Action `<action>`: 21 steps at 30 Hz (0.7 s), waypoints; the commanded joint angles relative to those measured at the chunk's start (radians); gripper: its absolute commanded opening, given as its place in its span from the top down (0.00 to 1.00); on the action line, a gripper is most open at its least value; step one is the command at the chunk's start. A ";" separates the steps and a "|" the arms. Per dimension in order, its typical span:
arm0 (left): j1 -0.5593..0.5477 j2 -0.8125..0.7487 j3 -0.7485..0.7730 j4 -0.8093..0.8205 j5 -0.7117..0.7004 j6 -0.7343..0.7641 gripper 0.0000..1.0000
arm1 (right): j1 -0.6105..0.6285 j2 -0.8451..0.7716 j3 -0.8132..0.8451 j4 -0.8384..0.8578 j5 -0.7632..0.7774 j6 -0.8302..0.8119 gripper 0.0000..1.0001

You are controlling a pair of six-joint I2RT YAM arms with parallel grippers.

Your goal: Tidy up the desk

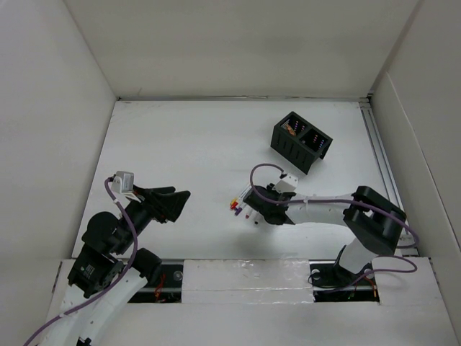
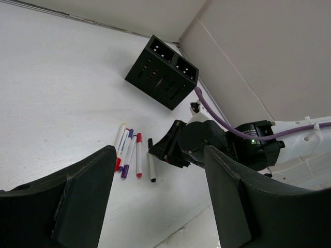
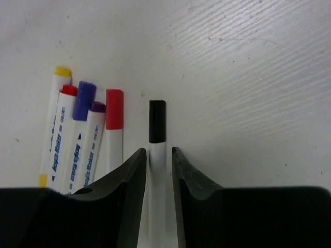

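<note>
The desk (image 1: 187,144) is the white top that fills the floor between the white walls (image 1: 65,108), stretching from the arms' bases to the far wall. A thin rail (image 1: 379,155) runs along its right side.

The right gripper (image 3: 159,154) is down at the desk near the middle, a little to the right. Its two fingers (image 3: 132,181) straddle the white body of a black-capped marker (image 3: 157,121), just behind the cap. They are spread only a little, and a thin strip of white shows on each side of the body, so the marker is not pinched. It lies flat on the desk with its cap pointing away from the wrist.

Just left of it lies a red-capped marker (image 3: 114,108), apart from it and roughly parallel. Further left is a tight bunch of four markers (image 3: 77,119), touching one another, with yellow, red, blue and purple caps.

The left gripper (image 1: 180,205) is on the left half of the desk, well apart from the markers and facing them. Its fingers (image 2: 83,201) are spread wide, with nothing between them.

A black organizer (image 1: 301,140) with two compartments stands toward the far right, near the rail and well apart from the markers. Small coloured tips show inside it, too small to tell what they are.
</note>
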 commanded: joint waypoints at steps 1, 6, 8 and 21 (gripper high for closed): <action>-0.005 -0.010 -0.006 0.046 0.015 0.005 0.35 | 0.027 0.010 0.031 -0.169 -0.021 -0.017 0.67; -0.005 -0.018 -0.005 0.044 0.014 0.005 0.35 | 0.027 0.081 0.086 -0.189 -0.052 -0.078 0.62; -0.005 -0.018 -0.005 0.044 0.014 0.006 0.35 | 0.027 0.098 0.091 -0.189 -0.063 -0.089 0.62; -0.005 -0.016 -0.002 0.042 0.011 0.006 0.35 | 0.018 0.052 0.062 -0.161 -0.081 -0.095 1.00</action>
